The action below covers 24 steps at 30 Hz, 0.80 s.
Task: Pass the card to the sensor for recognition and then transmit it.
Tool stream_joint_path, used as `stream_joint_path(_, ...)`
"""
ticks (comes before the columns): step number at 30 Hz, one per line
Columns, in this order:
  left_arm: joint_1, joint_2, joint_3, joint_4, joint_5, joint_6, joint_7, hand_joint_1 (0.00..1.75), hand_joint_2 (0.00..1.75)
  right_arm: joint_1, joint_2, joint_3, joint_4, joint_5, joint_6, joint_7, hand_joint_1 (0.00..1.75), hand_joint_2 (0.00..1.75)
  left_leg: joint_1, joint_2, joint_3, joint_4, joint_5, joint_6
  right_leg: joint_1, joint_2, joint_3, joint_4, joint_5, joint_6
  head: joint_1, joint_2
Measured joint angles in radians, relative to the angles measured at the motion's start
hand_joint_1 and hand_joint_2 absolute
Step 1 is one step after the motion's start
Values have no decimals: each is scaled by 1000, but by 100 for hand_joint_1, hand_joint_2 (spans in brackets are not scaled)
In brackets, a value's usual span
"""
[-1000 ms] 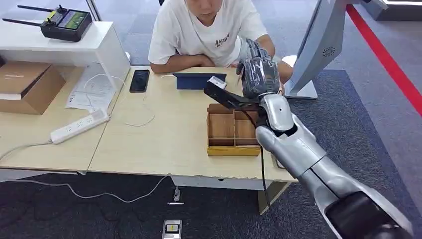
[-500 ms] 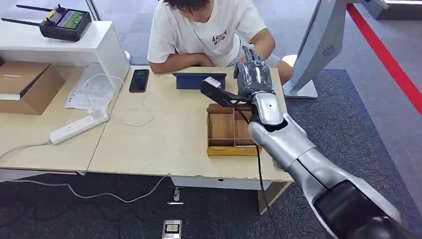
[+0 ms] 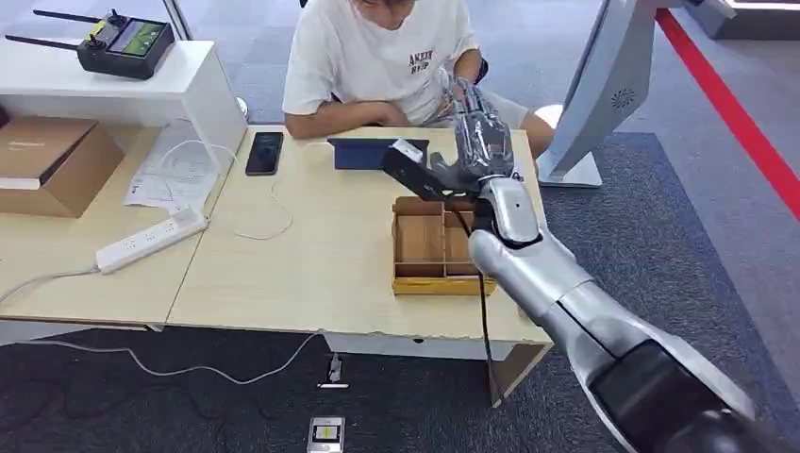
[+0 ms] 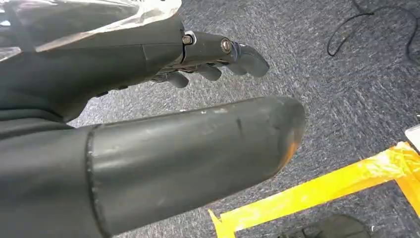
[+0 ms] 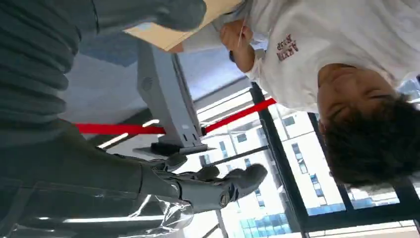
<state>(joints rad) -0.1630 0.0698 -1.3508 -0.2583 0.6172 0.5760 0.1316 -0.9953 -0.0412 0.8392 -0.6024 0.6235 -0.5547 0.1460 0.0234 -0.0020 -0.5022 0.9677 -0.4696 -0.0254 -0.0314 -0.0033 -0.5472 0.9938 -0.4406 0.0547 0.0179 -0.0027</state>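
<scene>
- Fingers (image 5: 237, 181) of the right hand (image 3: 481, 140) were stretched out and apart, with nothing between them and the thumb (image 5: 163, 12).
- That hand was raised above the far edge of the table (image 3: 311, 255), just in front of the seated person (image 3: 377, 57).
- The card (image 5: 241, 33) showed in the right wrist view as a thin white strip seen edge-on, pinched in the person's hand (image 5: 230, 38), apart from the robot's hand.
- The dark blue sensor (image 3: 375, 151) stood upright at the table's far edge, near the raised hand and on the robot's left of it.
- A wooden compartment tray (image 3: 429, 247) sat on the table under the right forearm.
- The left hand (image 4: 99, 69) hung over grey carpet (image 4: 346, 89) near a yellow tape line (image 4: 322, 186), its fingers (image 4: 242, 52) loosely extended away from the thumb (image 4: 198, 158) and holding nothing.
- A phone (image 3: 264, 152) and a white power strip (image 3: 149, 239) lay further to the left on the table.
</scene>
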Motion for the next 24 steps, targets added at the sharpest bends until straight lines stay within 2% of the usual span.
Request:
stream_joint_path(3, 9, 0, 0, 0, 9, 8, -13, 0, 0, 44, -16, -21, -83, -132, -47, -69, 0, 175, 0, 0, 1, 0, 0, 0, 0, 0, 0, 0, 0, 0, 0, 0)
stream_joint_path(8, 35, -2, 6, 0, 55, 23, -34, 0, 0, 184, -75, -59, -335, -286, -117, -123, 0, 175, 0, 0, 1, 0, -1, 0, 0, 0, 0, -1, -1, 0, 0, 0)
stream_joint_path(11, 44, -3, 11, 0, 76, 22, -34, 0, 0, 300, -124, -103, -519, -426, -140, -165, 0, 175, 0, 0, 1, 0, -1, 0, 0, 0, 1, -1, -1, 0, 0, 0)
stream_joint_path(15, 50, -3, 25, 1, 95, 21, -25, 0, 0, 485, -189, -208, -740, -671, -140, -234, 0, 175, 0, 0, 2, 0, -2, 0, 0, 0, 1, -2, -1, 0, 0, 0)
stream_joint_path(17, 52, -3, 30, 1, 100, 22, -25, 0, 0, 551, -216, -262, -820, -759, -131, -271, 0, 175, 0, 1, 2, 0, -2, 0, 0, 0, 2, -2, -1, 0, 0, 0)
stream_joint_path(20, 53, -3, 34, 1, 111, 23, -31, 0, 0, 654, -249, -341, -906, -872, -78, -337, 0, 175, 0, 0, 3, 0, -2, 0, 0, 0, 3, -2, -1, 0, 0, 0)
stream_joint_path(22, 55, -4, 36, 1, 116, 26, -40, 0, 0, 737, -262, -405, -955, -979, 4, -394, 0, 175, 0, 0, 2, 0, -2, 0, 0, 0, 2, -2, -1, 0, 0, 0)
stream_joint_path(24, 54, -5, 43, 1, 121, 31, -46, 0, 0, 800, -270, -458, -996, -1032, 52, -427, 0, 175, 0, 0, 3, 0, -2, 0, 0, 0, 2, -2, -1, -1, 0, 0)
